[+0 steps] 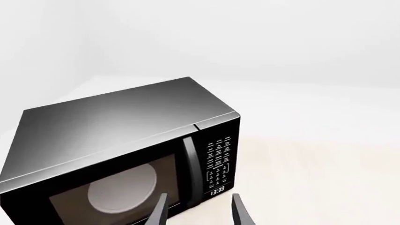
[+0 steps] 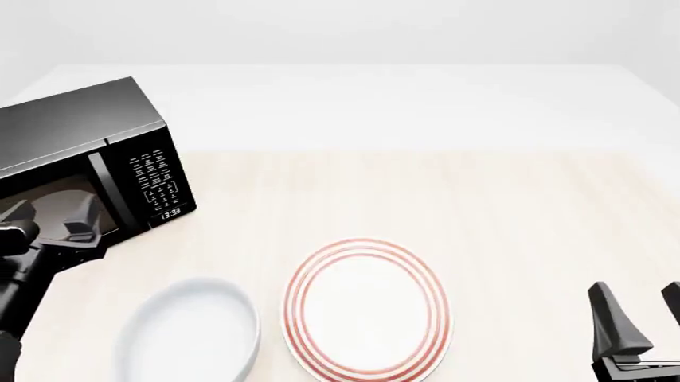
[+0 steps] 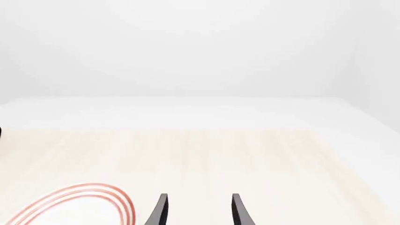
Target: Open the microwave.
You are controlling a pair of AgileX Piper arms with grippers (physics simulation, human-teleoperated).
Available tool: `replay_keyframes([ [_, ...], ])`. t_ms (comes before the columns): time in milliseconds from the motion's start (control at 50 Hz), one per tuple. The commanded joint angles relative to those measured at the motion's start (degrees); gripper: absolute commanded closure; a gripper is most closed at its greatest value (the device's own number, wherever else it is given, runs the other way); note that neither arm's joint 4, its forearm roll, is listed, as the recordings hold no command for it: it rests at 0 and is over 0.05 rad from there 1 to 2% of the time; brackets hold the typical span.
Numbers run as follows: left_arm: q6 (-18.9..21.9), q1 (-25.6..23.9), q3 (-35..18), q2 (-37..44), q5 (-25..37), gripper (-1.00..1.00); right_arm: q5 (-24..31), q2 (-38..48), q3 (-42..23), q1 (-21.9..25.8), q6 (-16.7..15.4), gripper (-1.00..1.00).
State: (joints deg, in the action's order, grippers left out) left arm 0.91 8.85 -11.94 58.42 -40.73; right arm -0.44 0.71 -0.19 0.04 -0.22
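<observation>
The microwave point(image 2: 91, 163) stands at the tabletop's point(image 2: 425, 199) far left, its door shut and its handle point(image 1: 189, 171) upright beside the keypad. The left gripper point(image 1: 198, 211), jaws apart, hovers just before that handle, aimed at it. The right gripper point(image 2: 642, 318), jaws also apart, sits well away from the microwave, so the left arm is nearer.
</observation>
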Motion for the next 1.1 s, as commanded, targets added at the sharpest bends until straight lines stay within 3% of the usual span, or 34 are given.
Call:
replay_keyframes([
  [20,-0.17,0.79,-0.80,7.27,-4.95,-1.00,-0.01,0.01,0.00,0.01,0.02,-1.00],
  [520,-0.54,0.27,-3.48,19.99,-13.80,-1.00,0.00,-0.01,0.00,0.01,-0.01,-1.00],
  [1100,-0.83,0.68,-6.07,28.80,-20.60,-1.00,-0.01,0.01,0.00,0.01,-0.01,-1.00],
])
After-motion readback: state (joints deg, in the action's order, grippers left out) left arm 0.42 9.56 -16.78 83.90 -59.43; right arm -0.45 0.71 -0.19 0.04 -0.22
